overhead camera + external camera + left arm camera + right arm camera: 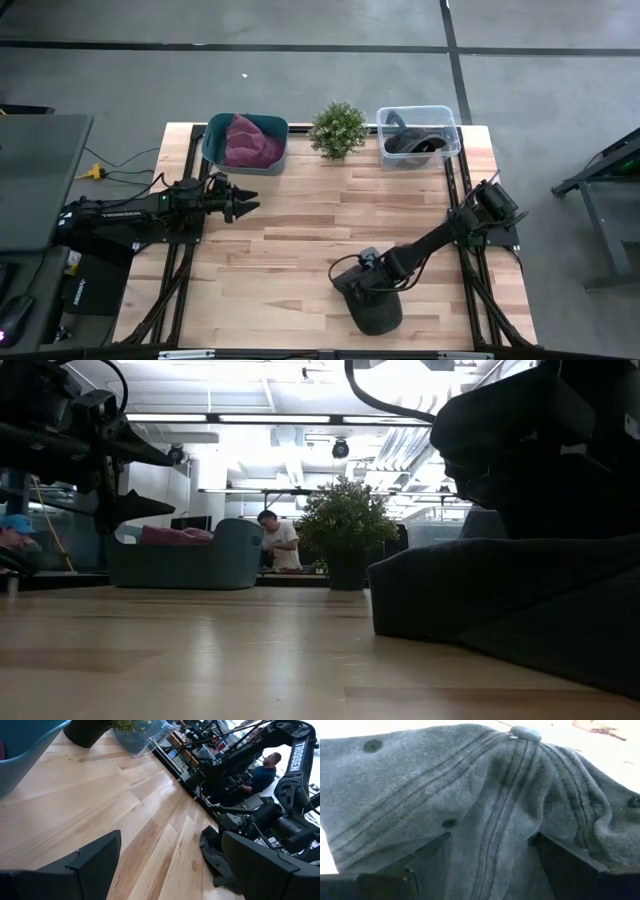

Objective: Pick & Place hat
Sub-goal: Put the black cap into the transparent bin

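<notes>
Hat (pixel 375 305) lies on the surface's near edge, crown fabric between the right gripper's part-open fingers. No fold held yet; slippage is risked on lifting. Left gripper (pixel 243 203) is parked, fingers apart.

The hat (pixel 485 800) is dark matt stitched cloth on a smooth pale wood table (pixel 300 240) with faint sheen.
</notes>
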`<control>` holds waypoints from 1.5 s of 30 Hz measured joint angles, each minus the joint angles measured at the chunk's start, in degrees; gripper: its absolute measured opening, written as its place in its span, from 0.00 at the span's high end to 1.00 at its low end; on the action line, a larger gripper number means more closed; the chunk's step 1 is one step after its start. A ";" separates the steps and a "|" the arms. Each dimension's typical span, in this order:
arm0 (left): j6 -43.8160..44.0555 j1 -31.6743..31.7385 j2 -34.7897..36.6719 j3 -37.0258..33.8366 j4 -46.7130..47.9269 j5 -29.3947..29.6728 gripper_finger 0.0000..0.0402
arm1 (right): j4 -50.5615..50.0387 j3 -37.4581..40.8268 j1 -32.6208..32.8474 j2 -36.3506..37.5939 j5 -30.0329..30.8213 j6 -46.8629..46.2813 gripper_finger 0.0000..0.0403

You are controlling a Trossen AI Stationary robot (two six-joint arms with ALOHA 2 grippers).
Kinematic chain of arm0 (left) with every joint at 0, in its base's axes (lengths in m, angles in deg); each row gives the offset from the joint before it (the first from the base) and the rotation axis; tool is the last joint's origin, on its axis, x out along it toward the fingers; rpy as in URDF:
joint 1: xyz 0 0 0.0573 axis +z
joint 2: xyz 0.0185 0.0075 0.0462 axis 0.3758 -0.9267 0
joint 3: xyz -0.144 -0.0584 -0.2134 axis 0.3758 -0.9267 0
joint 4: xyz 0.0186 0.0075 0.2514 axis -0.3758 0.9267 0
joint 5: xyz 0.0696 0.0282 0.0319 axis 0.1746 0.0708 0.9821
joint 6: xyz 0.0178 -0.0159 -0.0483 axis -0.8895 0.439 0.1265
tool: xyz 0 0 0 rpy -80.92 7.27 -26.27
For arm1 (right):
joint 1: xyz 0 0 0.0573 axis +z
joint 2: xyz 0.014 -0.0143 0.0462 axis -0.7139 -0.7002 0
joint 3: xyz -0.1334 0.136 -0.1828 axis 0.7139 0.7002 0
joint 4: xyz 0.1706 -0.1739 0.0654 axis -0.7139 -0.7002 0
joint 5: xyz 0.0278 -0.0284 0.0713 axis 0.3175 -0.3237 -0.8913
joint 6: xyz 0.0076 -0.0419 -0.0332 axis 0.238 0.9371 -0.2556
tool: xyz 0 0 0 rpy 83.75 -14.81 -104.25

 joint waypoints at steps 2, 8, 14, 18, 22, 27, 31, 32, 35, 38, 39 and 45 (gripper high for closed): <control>0.00 -0.01 0.00 0.00 0.00 0.02 0.16 | 0.09 -0.09 0.00 -0.70 0.51 -0.20 0.29; 0.00 0.00 0.00 0.00 0.04 0.02 0.16 | -0.49 -0.10 0.02 -2.08 0.71 -0.71 0.31; 0.00 -0.01 0.00 0.00 0.09 0.04 0.16 | -1.69 -0.01 -0.26 -2.21 0.45 -0.72 0.49; -0.01 0.00 0.00 0.00 0.09 0.03 0.16 | -2.43 0.07 -0.59 -2.25 0.45 -0.72 0.63; 0.00 0.00 0.00 0.00 0.09 0.04 0.16 | -2.38 0.08 -1.05 -2.30 0.73 -0.67 0.75; 0.00 0.00 0.00 0.00 0.09 0.04 0.16 | -1.23 0.13 -1.48 -2.34 1.24 0.26 0.95; 0.00 0.00 0.00 0.00 0.09 0.04 0.16 | 0.13 0.20 -1.47 -2.34 1.38 0.59 0.97; 0.00 -0.01 0.00 0.00 0.09 0.04 0.16 | 0.42 0.20 -1.49 -2.30 1.28 0.60 0.98; 0.00 0.00 0.00 0.00 0.09 0.05 0.16 | 0.94 0.30 -1.49 -1.10 1.40 0.77 0.99; 0.00 0.00 0.00 0.00 0.09 0.06 0.16 | 0.37 0.53 -1.45 0.72 2.92 0.94 0.99; 0.00 0.00 0.00 0.00 0.09 0.06 0.16 | 0.04 0.59 -1.46 1.53 3.66 0.87 0.99; 0.00 0.00 0.00 0.00 0.09 0.04 0.16 | -0.79 0.42 -1.52 7.45 7.03 1.11 0.99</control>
